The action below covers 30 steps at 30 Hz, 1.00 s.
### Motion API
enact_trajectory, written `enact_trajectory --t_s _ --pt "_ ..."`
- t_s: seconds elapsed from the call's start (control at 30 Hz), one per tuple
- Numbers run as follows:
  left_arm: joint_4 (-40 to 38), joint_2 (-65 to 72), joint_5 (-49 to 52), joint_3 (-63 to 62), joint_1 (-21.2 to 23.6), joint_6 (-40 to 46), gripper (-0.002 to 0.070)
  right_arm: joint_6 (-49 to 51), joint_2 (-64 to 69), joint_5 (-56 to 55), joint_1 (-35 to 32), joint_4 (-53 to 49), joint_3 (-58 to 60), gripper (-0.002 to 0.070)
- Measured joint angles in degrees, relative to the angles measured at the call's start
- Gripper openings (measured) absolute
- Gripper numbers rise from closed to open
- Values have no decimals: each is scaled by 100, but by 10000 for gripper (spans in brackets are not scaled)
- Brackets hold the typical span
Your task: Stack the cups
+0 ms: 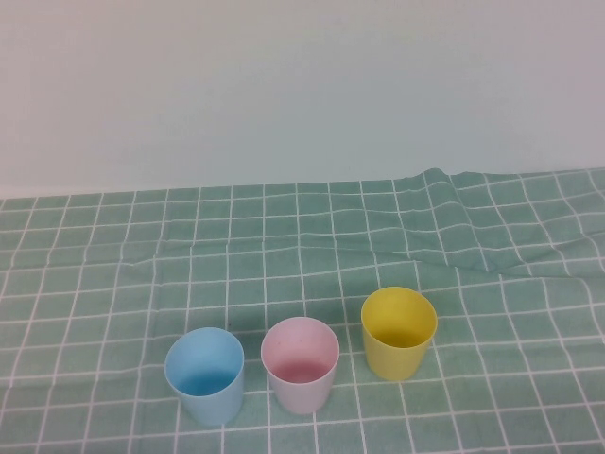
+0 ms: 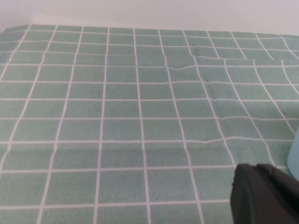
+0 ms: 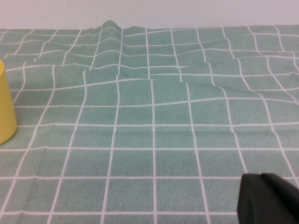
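Our left gripper and right gripper are shut; blue cup point(image 1: 205, 375), pink cup point(image 1: 301, 364), yellow cup point(image 1: 398, 332) stand apart on the tablecloth point(image 1: 284, 255).

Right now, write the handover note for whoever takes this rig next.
Left gripper: only a dark part shows at the edge of the left wrist view, low over the tablecloth; holds nothing visible.
Right gripper: likewise in the right wrist view, nothing visibly held.
Neither arm shows in the high view.
Cups: blue cup, pink cup and yellow cup stand upright in a row, apart, blue on the left, yellow on the right.
Done: nothing stacked.
Left: nest all three.
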<state>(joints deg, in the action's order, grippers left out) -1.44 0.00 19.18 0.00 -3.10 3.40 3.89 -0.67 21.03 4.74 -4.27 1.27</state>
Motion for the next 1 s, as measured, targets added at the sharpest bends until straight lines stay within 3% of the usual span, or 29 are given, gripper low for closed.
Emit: enact_trajectory --t_s 1.0 --pt "144 0 -23 0 0 0 -1 -5 0 0 0 -28 0 -1"
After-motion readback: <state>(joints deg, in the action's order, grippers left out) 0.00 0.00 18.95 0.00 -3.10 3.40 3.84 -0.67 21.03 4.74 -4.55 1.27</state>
